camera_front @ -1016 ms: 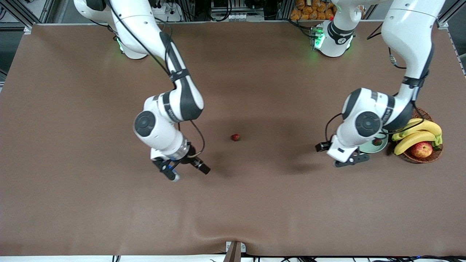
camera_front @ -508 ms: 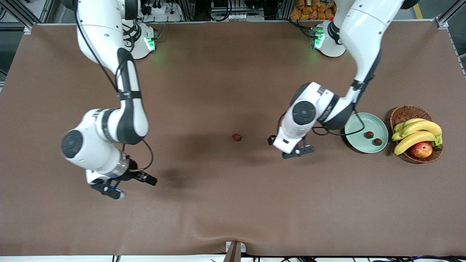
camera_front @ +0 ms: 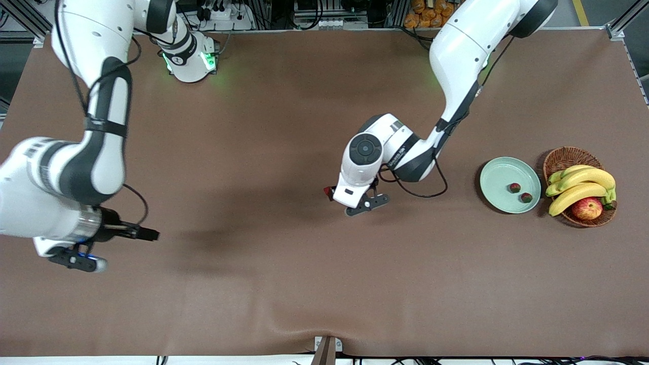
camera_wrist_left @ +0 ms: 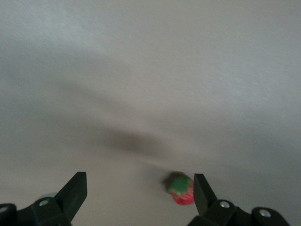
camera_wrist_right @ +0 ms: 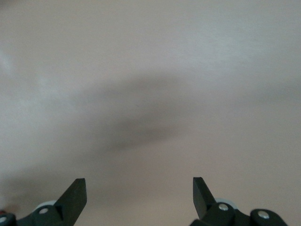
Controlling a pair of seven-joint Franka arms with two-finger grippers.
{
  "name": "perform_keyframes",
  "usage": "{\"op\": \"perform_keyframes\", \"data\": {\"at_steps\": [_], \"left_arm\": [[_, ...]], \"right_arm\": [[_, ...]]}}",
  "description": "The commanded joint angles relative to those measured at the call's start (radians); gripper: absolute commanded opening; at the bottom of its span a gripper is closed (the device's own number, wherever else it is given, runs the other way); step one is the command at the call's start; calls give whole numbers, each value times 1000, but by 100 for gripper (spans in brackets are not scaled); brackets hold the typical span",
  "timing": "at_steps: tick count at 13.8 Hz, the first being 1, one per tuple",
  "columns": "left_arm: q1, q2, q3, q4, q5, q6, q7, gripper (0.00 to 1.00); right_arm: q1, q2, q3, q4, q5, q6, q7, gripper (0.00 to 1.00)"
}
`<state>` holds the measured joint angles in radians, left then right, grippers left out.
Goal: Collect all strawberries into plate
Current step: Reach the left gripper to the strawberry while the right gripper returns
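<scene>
Red strawberry (camera_wrist_left: 181, 189) on the table, under the open left hand (camera_wrist_left: 140, 194).

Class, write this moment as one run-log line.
left gripper: open, over loose strawberry | right gripper: open, moving away over bare table | plate: holds two strawberries | stage: pre-grasp

Two white arms, black at the joints

I see black cables looping off both wrists, green lights on the bases, and dark, screw-studded fingers (camera_wrist_left: 75, 193) on each gripper.
</scene>
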<state>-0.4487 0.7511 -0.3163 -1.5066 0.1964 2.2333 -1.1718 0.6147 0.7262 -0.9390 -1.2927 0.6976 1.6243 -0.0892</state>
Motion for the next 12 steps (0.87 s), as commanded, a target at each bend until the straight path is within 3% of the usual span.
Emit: {"op": "perform_keyframes", "data": {"at_steps": [1,5,8,12], "left_arm": [[-37,57,13,89,-17,6,-60,100],[-97,97,14,106,-8,106,-309,100],[-117,108,28,98,-5,109,-469,100],[-123,109,52,94,-3,109,-566,100]], "right_arm": [[-4,-45,-58,68,-6,-131,-20,100],[19,-155,-66,75,-33,-178,-18,100],[71,-162,-75,75,-102,-178,-15,100],[18,-165,-60,78,-95,-175,-20,100]]}}
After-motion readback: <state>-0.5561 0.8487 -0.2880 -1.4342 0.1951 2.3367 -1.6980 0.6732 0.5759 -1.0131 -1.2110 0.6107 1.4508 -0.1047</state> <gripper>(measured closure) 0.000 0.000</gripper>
